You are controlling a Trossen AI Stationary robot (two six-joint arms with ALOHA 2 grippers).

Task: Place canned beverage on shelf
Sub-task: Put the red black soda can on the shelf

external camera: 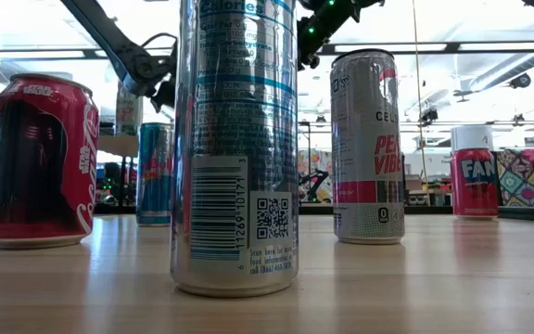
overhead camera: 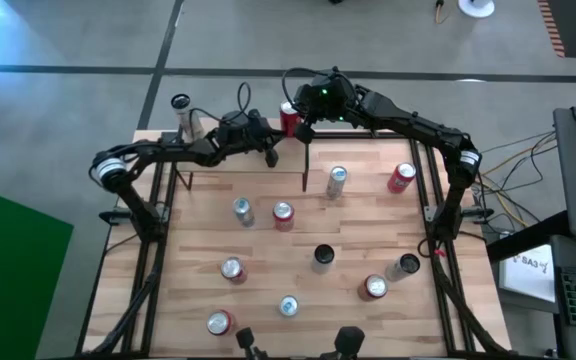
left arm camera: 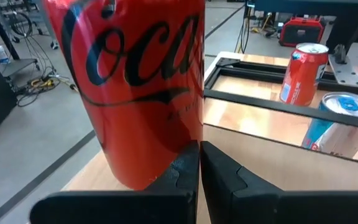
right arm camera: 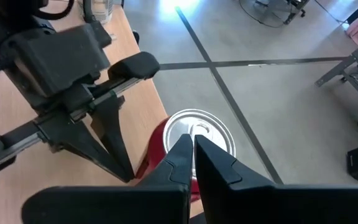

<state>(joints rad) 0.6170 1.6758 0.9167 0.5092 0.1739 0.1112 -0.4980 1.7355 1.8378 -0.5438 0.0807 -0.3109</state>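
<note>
A red Coca-Cola can [overhead camera: 289, 118] stands upright on the light wood shelf [left arm camera: 272, 168] at the table's far edge. It fills the upper left of the left wrist view [left arm camera: 135, 81]. The right wrist view shows its silver lid [right arm camera: 207, 130] from above. My left gripper [left arm camera: 199, 163] is shut, its tips level beside the can's lower side. It also shows in the right wrist view [right arm camera: 124, 171]. My right gripper [right arm camera: 192, 142] is shut and points at a slant, just over the lid. My left gripper's shut fingertips [right arm camera: 120, 163] lie level next to the can's lower wall [left arm camera: 160, 155], coming from the table's left. Whether they touch it, I cannot tell. My right gripper's shut fingertips [right arm camera: 182, 149] stand above the lid's near rim [right arm camera: 179, 127]. Whether they touch it, I cannot tell.
Several other cans stand on the tabletop: silver ones [overhead camera: 336, 180] [overhead camera: 242, 210], red ones [overhead camera: 400, 178] [overhead camera: 283, 214], and a dark one [overhead camera: 323, 256]. A silvery can [overhead camera: 181, 108] stands at the shelf's left end. The floor drops away just beyond the red can.
</note>
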